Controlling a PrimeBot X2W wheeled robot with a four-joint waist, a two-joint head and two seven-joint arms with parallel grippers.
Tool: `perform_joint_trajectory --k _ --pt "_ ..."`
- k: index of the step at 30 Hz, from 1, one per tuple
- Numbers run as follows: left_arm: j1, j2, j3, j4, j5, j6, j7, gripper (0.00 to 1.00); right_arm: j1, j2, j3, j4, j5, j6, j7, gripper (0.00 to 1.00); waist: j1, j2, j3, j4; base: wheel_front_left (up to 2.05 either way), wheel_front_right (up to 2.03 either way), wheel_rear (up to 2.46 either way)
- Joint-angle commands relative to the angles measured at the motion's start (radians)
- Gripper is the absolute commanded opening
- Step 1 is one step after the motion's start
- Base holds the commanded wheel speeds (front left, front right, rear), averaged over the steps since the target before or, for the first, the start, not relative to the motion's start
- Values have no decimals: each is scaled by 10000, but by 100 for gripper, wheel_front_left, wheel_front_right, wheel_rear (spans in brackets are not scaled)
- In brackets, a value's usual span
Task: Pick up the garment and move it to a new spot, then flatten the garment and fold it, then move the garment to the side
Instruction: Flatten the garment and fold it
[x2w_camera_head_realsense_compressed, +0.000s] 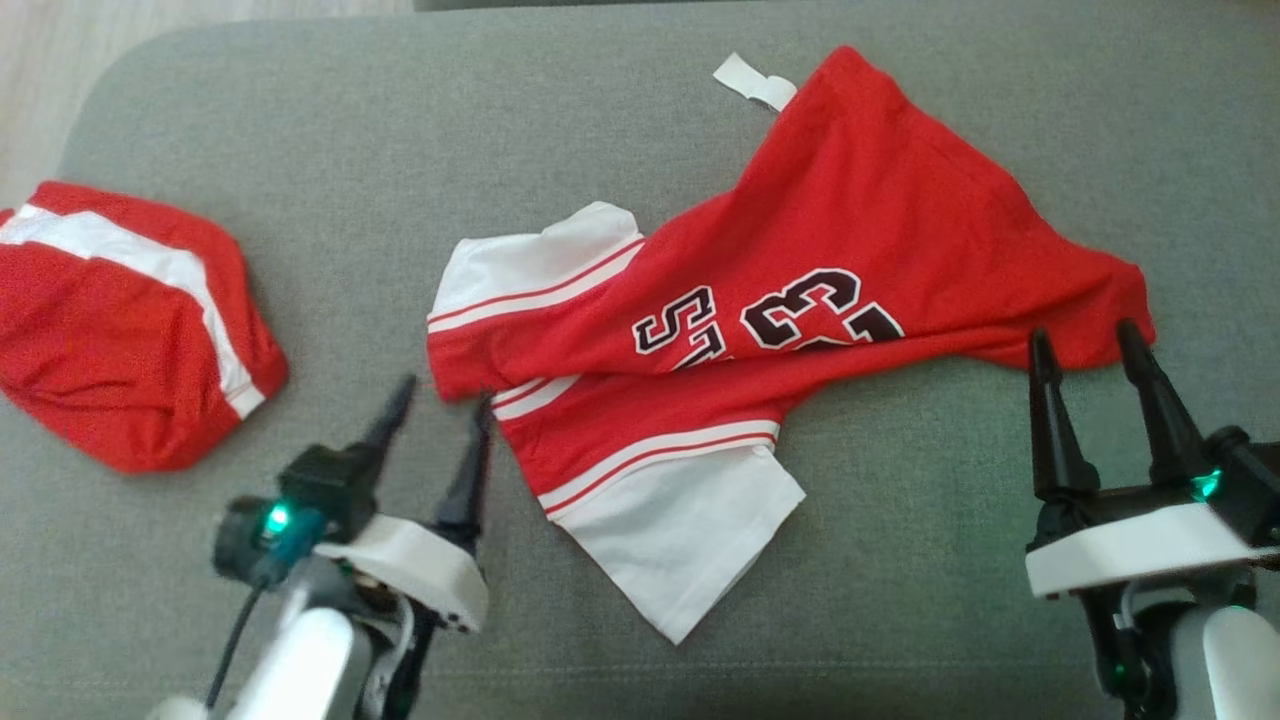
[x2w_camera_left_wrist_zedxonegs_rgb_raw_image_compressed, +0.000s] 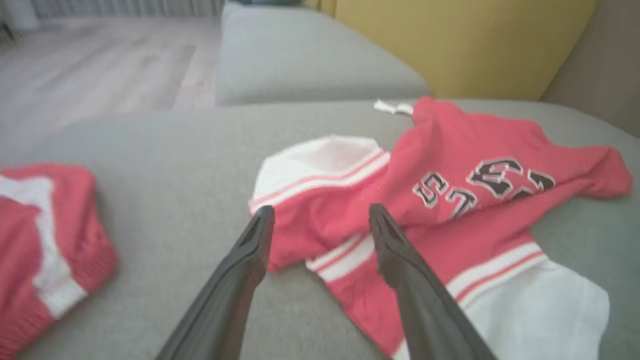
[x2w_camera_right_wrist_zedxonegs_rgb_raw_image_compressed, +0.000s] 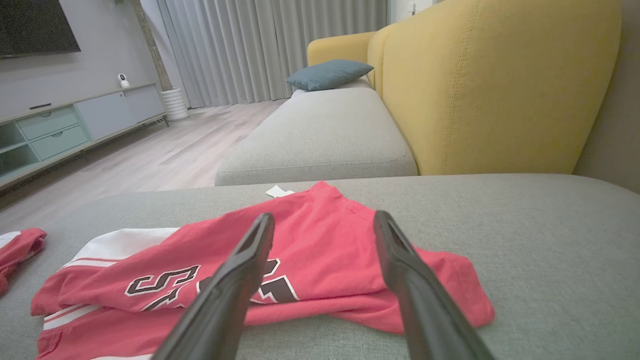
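The garment (x2w_camera_head_realsense_compressed: 760, 300) is a red jersey with white sleeves and dark numbers, lying crumpled and partly doubled over on the grey cushion (x2w_camera_head_realsense_compressed: 400, 150). A white tag (x2w_camera_head_realsense_compressed: 752, 82) sticks out at its far edge. My left gripper (x2w_camera_head_realsense_compressed: 440, 392) is open, its fingertips at the jersey's near-left red corner; in the left wrist view my left gripper (x2w_camera_left_wrist_zedxonegs_rgb_raw_image_compressed: 320, 212) straddles that corner of the jersey (x2w_camera_left_wrist_zedxonegs_rgb_raw_image_compressed: 450, 200). By the jersey's right corner my right gripper (x2w_camera_head_realsense_compressed: 1085, 338) stands open; the right wrist view has my right gripper (x2w_camera_right_wrist_zedxonegs_rgb_raw_image_compressed: 322, 220) above the red cloth (x2w_camera_right_wrist_zedxonegs_rgb_raw_image_compressed: 320, 260), with nothing held.
Another red and white garment (x2w_camera_head_realsense_compressed: 120, 320) lies bunched at the cushion's left side. Past the cushion there is a yellow sofa back (x2w_camera_right_wrist_zedxonegs_rgb_raw_image_compressed: 500, 85), a further grey seat (x2w_camera_right_wrist_zedxonegs_rgb_raw_image_compressed: 320, 135) with a blue pillow (x2w_camera_right_wrist_zedxonegs_rgb_raw_image_compressed: 327, 74), and wooden floor (x2w_camera_right_wrist_zedxonegs_rgb_raw_image_compressed: 150, 160) to the left.
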Motion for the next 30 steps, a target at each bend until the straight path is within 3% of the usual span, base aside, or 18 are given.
perform_joint_trajectory --k 1,5,12,13,14,15,21,30 --pt "-493 29 190 -39 -186 -123 297 100 -167 2 262 -419 -69 73 31 100 1 0 108 -70 0 0 0" --pt "-687 -257 -174 767 -601 -468 1293 100 -245 41 387 -449 -18 73 61 100 1 0 364 -231 0 0 0" --pt "-1371 -563 -88 2330 -1113 -449 2316 100 -433 114 476 -418 147 73 -4 100 1 0 745 -555 0 0 0" --pt "-1469 -604 -56 2400 -1225 -571 2240 39 -440 123 473 -398 166 73 -9 100 1 0 764 -583 0 0 0" --pt "-1469 -604 -56 2400 -1225 -571 2240 39 -440 123 473 -398 166 73 -9 100 1 0 764 -583 0 0 0" --pt "-1566 -576 -46 2484 -1211 -613 2132 0 -447 133 470 -372 198 73 -15 100 1 0 777 -612 0 0 0" --pt "-2172 -249 279 2645 -1024 -463 1398 0 -495 177 437 -246 311 73 -89 100 1 0 809 -681 0 0 0" --pt "-3753 542 733 3455 -821 -469 1103 0 -695 213 504 -122 352 73 -118 100 1 0 917 -829 0 0 0"
